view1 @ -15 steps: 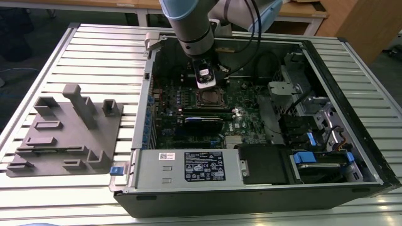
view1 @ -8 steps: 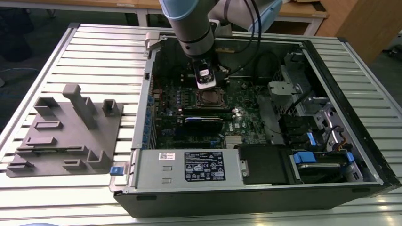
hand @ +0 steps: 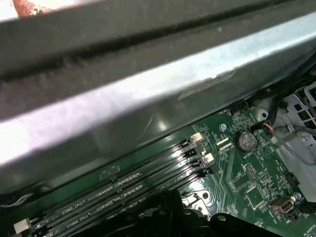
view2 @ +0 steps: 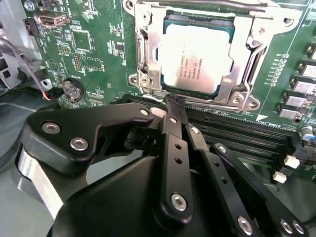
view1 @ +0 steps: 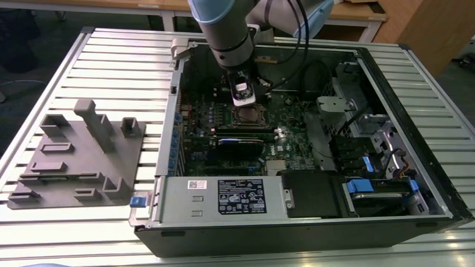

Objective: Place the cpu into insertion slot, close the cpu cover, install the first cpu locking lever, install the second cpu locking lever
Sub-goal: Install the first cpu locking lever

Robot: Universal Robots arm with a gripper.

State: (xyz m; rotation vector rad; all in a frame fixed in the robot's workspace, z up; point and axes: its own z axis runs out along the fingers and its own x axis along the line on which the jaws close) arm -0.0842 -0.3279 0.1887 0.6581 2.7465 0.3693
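**Locking-lever step: gripper (view2: 172,101) at the socket edge, cpu (view2: 195,59) seated under the lowered cpu cover (view2: 243,54).**

The gripper's fingers are drawn together with nothing visibly between them. The tips sit at the thin locking lever (view2: 217,104); you cannot tell whether they touch it. In the exterior view, the insertion slot (view1: 251,115) lies just at 6 o'clock of the gripper. Bear on the lever alone, push steadily along its swing, and keep the fingers off the cover plate and the memory slots (view2: 237,131) beside it.
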